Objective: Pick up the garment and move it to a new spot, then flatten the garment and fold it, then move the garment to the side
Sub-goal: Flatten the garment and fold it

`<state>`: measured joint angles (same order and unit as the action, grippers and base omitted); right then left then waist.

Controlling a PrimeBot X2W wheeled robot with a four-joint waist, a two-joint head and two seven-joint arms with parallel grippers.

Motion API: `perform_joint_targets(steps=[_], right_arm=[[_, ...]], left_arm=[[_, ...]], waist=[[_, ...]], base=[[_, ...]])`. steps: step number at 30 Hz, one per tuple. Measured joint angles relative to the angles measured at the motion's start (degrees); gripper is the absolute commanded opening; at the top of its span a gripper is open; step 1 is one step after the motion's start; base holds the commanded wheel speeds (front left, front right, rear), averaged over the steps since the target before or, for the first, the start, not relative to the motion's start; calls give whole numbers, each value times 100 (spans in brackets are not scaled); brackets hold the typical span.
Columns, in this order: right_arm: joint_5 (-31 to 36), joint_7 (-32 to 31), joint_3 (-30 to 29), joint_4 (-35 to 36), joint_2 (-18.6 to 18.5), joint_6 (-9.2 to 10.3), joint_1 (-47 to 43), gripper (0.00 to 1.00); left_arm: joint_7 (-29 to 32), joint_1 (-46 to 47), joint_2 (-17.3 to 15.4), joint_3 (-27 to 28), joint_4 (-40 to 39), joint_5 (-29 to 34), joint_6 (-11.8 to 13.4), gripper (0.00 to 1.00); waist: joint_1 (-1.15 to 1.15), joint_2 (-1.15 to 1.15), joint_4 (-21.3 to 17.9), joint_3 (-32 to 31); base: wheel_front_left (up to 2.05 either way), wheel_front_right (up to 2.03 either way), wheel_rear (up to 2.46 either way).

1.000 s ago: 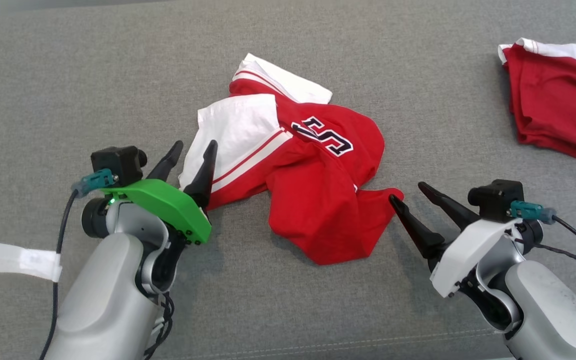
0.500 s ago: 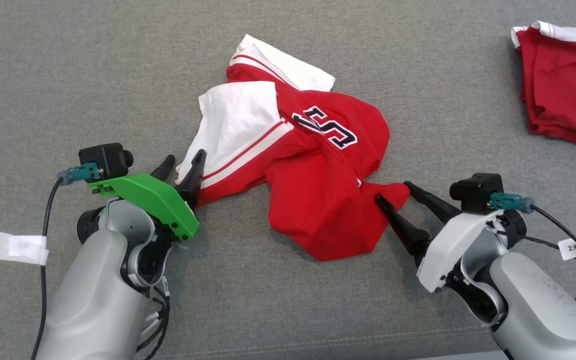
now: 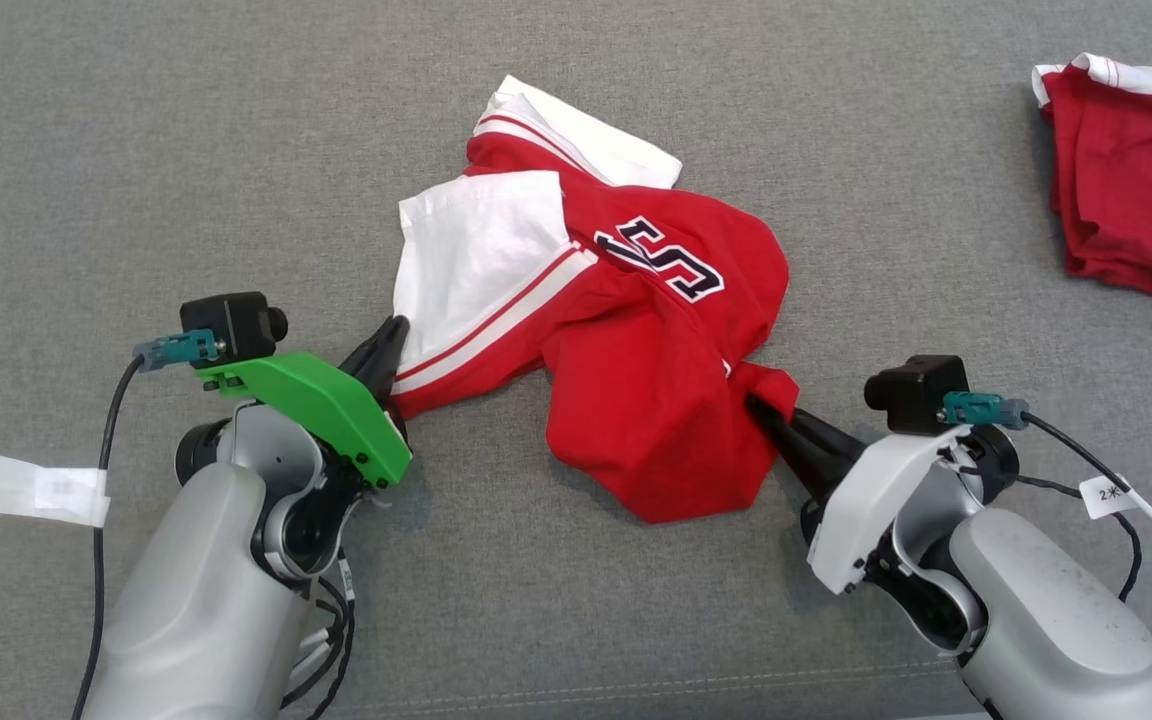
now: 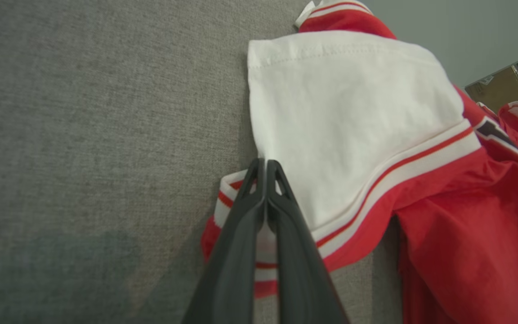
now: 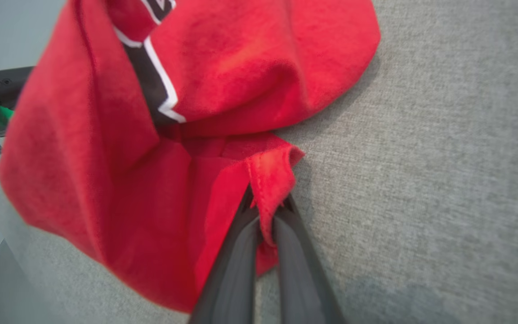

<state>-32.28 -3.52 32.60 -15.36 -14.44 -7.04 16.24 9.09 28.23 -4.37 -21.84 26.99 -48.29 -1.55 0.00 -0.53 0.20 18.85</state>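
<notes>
The garment (image 3: 636, 330): red jersey, white sleeves with red stripe trim, dark lettering on the chest. Crumpled in a heap on the grey cloth surface (image 3: 186, 150), body bunched, the two white sleeves lying apart. It sits between the two grippers, ahead of both sets of fingertips.

The left gripper (image 3: 388, 362): jaws pinched together on the striped edge under the white sleeve. The left wrist view shows cloth between the fingers, with the white panel spreading just ahead and to the right of the tips.

The right gripper (image 3: 771, 415): jaws clamped on a red hem corner. The right wrist view shows the hem fold nipped between the fingers, with the bulk of the red body ahead and to the left.

Step, as I judge it: the second, the flattening. Both grips are set and the pull is not yet made; the heap rests on the surface. The next move calls for both arms to stay low, pinches firm, drawing apart so the cloth spreads flat on the surface. The right corner hold looks thin and may slip.

Pose: both forearms low and angled inward, fingers close to the surface, converging on the heap from either side.

Well apart, beyond and right of the right gripper: a red-and-white pile (image 3: 1126, 170).
</notes>
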Motion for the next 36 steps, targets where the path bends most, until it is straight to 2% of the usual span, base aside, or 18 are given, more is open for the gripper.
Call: perform_joint_targets(steps=[12,22,25,29,36], right_arm=[[-285,641,-323,-5,46,-1,250,0],[-559,1436,-1207,387,-91,-1,626,0],[-666,1510,-1417,453,-234,0,599,0],[-931,1495,-1630,527,-389,16,276,0],[-1384,1007,-1465,334,-416,52,-790,0]], left_arm=[[-709,183,-32,314,-385,68,-181,0],[-1508,264,-333,595,-1013,333,-300,0],[-1495,227,-363,519,-1165,332,-323,0],[-1126,-233,-410,331,-1270,226,-350,0],[-435,-1277,-471,-123,-1271,-73,-354,0]], waist=[[0,0,9,-235],[0,0,-64,-592],[0,0,-98,-685],[0,0,-136,-766],[0,0,-159,-743]], base=[[0,0,0],[0,0,0],[0,0,0],[0,0,0],[0,0,0]])
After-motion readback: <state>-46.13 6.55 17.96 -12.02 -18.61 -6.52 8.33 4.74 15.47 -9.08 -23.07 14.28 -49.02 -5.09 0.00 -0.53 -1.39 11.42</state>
